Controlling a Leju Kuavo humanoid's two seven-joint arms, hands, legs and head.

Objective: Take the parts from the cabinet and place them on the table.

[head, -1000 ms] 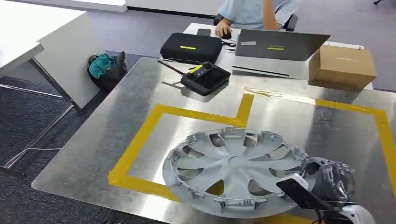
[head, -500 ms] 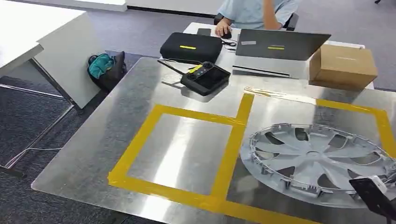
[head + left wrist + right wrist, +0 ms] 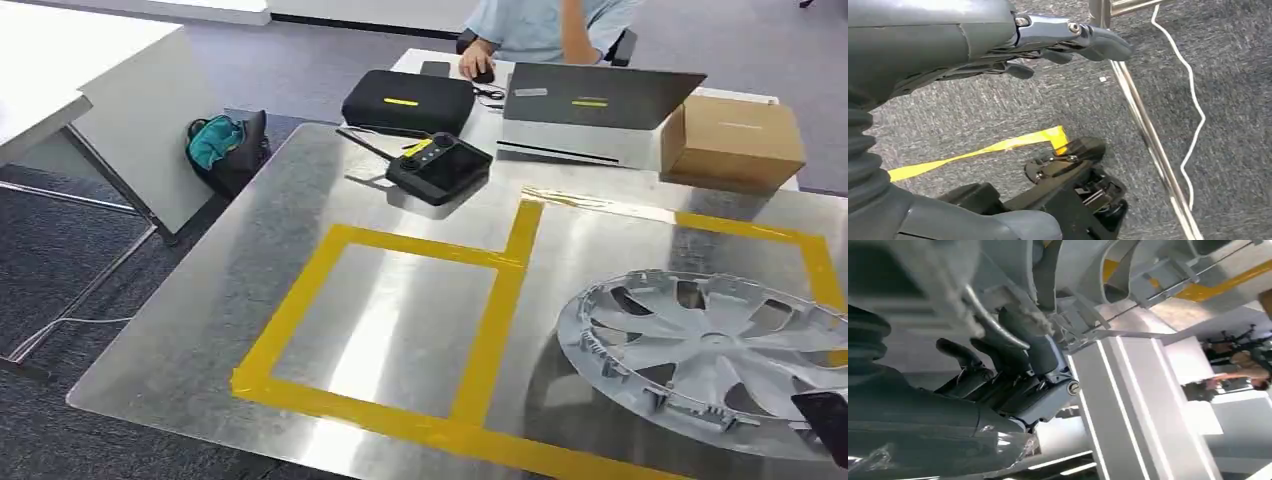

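We should lower the hubcap (image 3: pixel 715 350) flat inside the yellow tape outline (image 3: pixel 500 290) on the tabletop (image 3: pixel 250 260) before letting go. Going left to right: our left robot hand (image 3: pixel 1068 40) hangs empty, fingers loosely extended; our right robot hand (image 3: pixel 1013 360) grips the hubcap's rim, right of the tape's divider.

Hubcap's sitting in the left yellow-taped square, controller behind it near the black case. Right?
Not quite. The head view shows the hubcap over the right taped area; the left yellow-taped square holds nothing. The controller does sit near the black case.
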